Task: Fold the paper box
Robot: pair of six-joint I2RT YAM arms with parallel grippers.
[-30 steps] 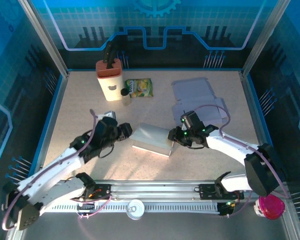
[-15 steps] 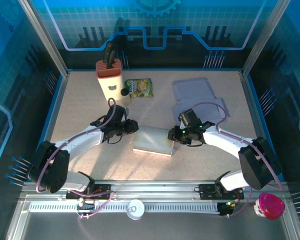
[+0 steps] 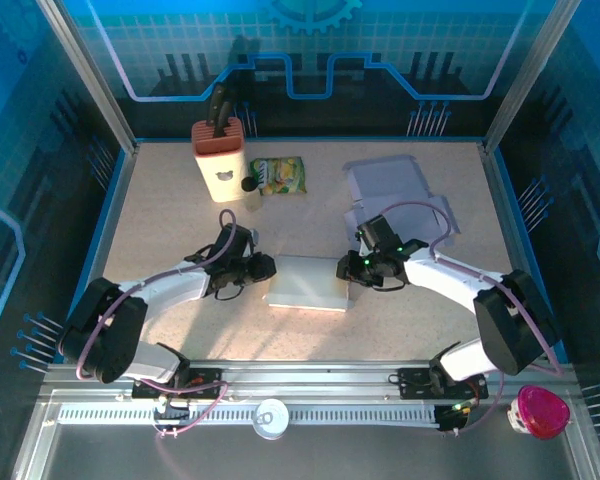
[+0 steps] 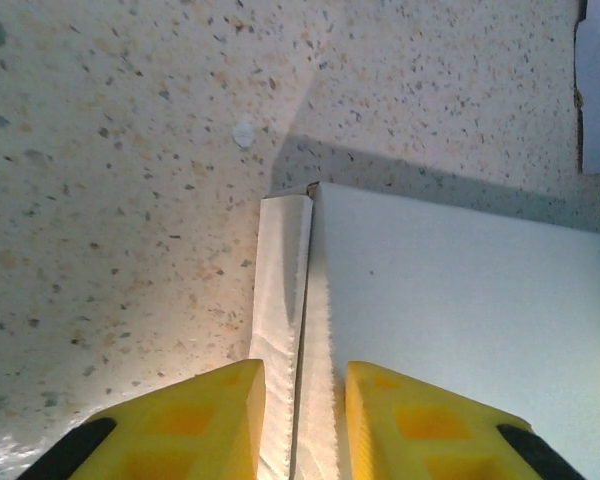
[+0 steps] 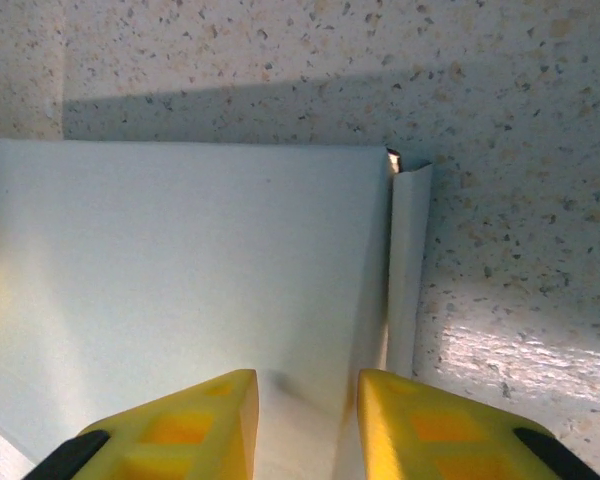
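**Paper box (image 3: pixel 308 282) flat on the table, lying between two grippers, one at each short end.**

Long axis running from left gripper (image 3: pixel 265 268) to right gripper (image 3: pixel 347 267); both equally near, each pointing inward at its own end of the box. At the left end, yellow fingers (image 4: pixel 225 405) a narrow gap apart, astride the folded side strip (image 4: pixel 283 300), in line with its length. At the right end, fingers (image 5: pixel 195 415) similarly narrow, over the top panel just inside the right strip (image 5: pixel 410 260). Impossible to tell whether either pair really presses on paper. Knife block (image 3: pixel 220 155) well behind the box, to its left.
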